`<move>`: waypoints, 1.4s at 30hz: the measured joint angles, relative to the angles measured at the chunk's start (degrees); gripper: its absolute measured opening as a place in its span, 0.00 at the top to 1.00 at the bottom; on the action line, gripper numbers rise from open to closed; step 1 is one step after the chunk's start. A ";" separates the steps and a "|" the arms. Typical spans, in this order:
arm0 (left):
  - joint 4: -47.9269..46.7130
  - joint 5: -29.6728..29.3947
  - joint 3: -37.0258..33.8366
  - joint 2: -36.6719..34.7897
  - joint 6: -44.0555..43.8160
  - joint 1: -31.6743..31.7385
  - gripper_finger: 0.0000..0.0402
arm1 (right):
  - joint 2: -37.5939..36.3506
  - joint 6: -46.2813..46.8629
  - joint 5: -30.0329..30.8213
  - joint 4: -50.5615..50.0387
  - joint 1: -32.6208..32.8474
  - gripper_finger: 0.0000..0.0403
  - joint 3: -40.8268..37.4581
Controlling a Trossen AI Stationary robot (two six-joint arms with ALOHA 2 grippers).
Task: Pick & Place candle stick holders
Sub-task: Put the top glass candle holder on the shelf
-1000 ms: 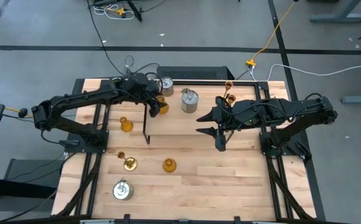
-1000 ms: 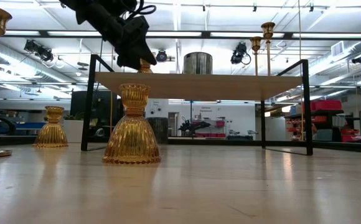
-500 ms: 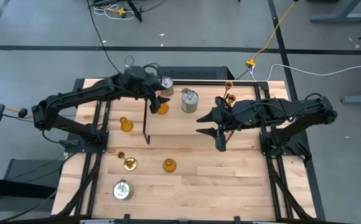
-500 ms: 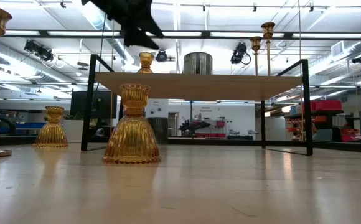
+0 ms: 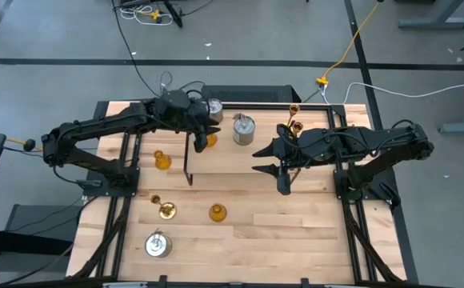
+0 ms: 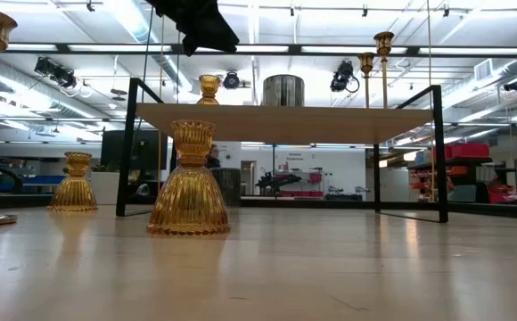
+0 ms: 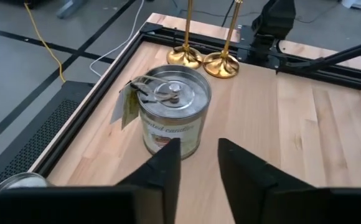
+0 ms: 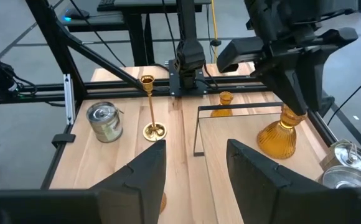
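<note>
Left gripper (image 5: 206,128), fingers narrowly parted and empty, hovers above the upright amber-orange ribbed glass holder (image 5: 208,139) on the rack's wooden shelf (image 5: 232,160); the right arm is farther.

three amber holders (image 5: 217,213), three silver cans (image 5: 243,130), three brass candlesticks (image 5: 166,210)

1. The silver can-shaped candle holder (image 7: 170,112) in the left wrist view carries a paper label on its side. The words look like "scented candles", but the first letters are cut off.
2. The small tag (image 7: 127,106) hanging from its lid is not readable.
3. No other text is readable.
</note>
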 joint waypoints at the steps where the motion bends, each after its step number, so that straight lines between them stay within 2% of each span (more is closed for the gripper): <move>1: -0.02 -0.40 0.00 0.00 0.00 -0.15 0.75 | 0.00 -0.03 0.00 -0.01 0.01 0.58 0.00; 12: 0.00 -0.49 0.00 0.00 0.09 -0.17 0.98 | 0.00 -0.05 0.02 0.00 0.00 0.58 0.00; 20: -0.38 -0.33 0.07 0.02 1.45 -0.17 0.99 | 0.00 -0.07 0.04 0.00 0.01 0.58 0.00; 22: -3.80 -0.34 1.27 0.12 1.50 -0.17 0.99 | 0.00 -0.07 0.04 -0.01 0.00 0.58 0.00; 27: -10.56 -0.37 5.29 2.43 2.11 -0.17 0.99 | -0.02 -0.20 0.10 -0.03 -0.01 0.58 -0.02; 36: -13.14 -0.84 9.41 8.29 3.15 -1.85 1.00 | -0.02 -0.18 0.15 -0.45 -0.01 0.58 -0.02; 42: -17.82 -4.49 10.40 10.57 5.64 -2.97 1.00 | -0.02 -0.15 0.15 -0.49 -0.01 0.58 -0.02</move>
